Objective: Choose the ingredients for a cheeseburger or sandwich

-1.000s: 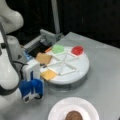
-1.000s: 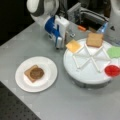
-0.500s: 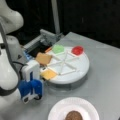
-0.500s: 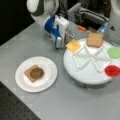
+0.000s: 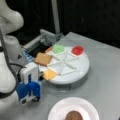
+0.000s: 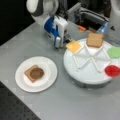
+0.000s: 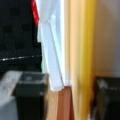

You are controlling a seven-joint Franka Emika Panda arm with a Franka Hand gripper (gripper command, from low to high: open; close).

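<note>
Cheese square [image 6: 74, 46] lies flat, corner toward gripper [image 6: 65, 40].

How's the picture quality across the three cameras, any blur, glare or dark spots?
Both front views are soft, edges smeared; the background behind the table is nearly black. In a front view the white plate and divided tray look bright but not blown out. The wrist view is heavily blurred: the cheese square fills it as a yellow band, the claw's fingers dark.

In a front view, the patty [image 6: 37, 73] lies on a toast square [image 6: 29, 74] on the plate [image 6: 50, 80], lower left; the divided tray [image 6: 82, 75] sits right, the pincer [image 6: 62, 42] beside its cheese square [image 6: 74, 46].
</note>
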